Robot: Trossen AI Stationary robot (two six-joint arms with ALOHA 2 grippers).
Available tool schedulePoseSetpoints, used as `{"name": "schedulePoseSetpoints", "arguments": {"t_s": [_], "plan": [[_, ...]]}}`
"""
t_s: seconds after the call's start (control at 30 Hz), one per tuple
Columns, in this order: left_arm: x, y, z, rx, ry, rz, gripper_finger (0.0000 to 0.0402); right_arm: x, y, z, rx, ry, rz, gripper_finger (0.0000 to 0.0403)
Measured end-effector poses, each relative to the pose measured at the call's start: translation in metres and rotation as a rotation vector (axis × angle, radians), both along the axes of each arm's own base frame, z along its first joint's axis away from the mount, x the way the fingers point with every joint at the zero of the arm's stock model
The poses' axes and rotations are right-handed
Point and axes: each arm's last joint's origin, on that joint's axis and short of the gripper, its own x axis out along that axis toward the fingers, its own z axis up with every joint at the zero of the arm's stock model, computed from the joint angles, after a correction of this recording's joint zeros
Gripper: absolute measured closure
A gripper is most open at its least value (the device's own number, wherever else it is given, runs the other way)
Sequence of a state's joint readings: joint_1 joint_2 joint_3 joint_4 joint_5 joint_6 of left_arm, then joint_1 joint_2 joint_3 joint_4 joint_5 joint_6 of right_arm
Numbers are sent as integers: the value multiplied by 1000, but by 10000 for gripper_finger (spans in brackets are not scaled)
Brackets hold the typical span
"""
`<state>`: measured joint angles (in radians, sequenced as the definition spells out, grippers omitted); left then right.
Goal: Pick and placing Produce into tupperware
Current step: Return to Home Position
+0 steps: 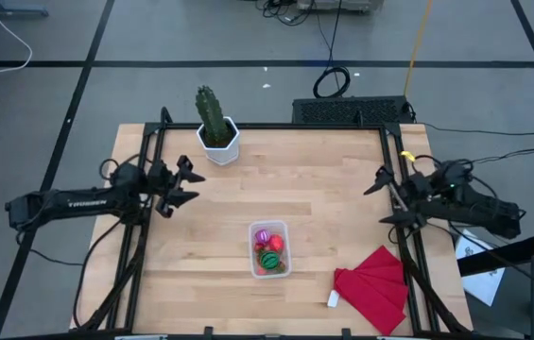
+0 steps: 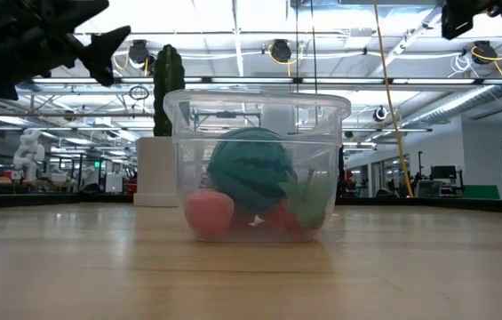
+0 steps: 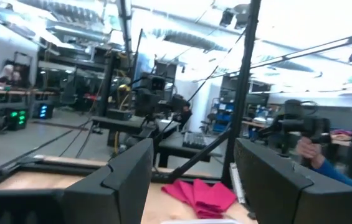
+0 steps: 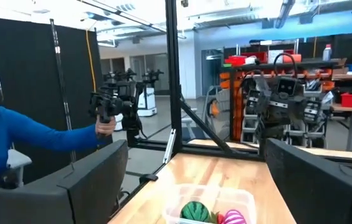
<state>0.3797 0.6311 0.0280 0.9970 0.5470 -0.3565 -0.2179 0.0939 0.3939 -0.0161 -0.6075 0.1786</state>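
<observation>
Tub: clear tub (image 1: 270, 248) on the table (image 1: 323, 170), midway between its side edges, nearer the edge opposite the cactus (image 1: 215, 123).
Produce: green striped ball (image 1: 270, 258), pink-purple piece (image 1: 263, 236) and pale red piece (image 2: 208, 213), all inside the tub.
Left gripper (image 1: 191, 179): over the table's left edge, fingers spread.
Right gripper (image 1: 380, 196): over the right edge, fingers spread.

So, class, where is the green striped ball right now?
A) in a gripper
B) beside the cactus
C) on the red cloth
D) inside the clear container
D: the green striped ball lies inside the clear container with other toy produce; the left gripper and right gripper hang open at the table's sides.
</observation>
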Motion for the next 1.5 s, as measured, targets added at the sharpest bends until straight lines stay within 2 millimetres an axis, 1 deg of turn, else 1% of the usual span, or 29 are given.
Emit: {"name": "schedulePoseSetpoints", "arguments": {"t_s": [0.07,0.17,0.4,0.57,0.83,0.97,1.13,1.33,1.5], "plan": [[-3,0,3,11,-18,-19,172,-6,1,1,1,0,-4,33],[-8,0,7,28,-48,-21,172,-13,3,-3,20,16,-1,33],[-13,3,3,9,4,11,172,-12,3,-4,29,25,25,33],[-20,3,9,41,-49,47,172,-13,4,-4,30,25,51,33],[-35,2,15,50,-81,19,172,-13,4,-6,34,42,62,33],[-40,1,14,25,-57,-11,172,-13,5,-6,25,39,79,33],[-43,-2,11,11,-35,-12,172,-9,4,-12,22,13,80,33],[-43,-4,3,0,13,33,172,-2,2,-22,30,-16,83,33],[-40,-9,-4,-12,52,54,172,-1,2,-25,48,1,86,33]]}}
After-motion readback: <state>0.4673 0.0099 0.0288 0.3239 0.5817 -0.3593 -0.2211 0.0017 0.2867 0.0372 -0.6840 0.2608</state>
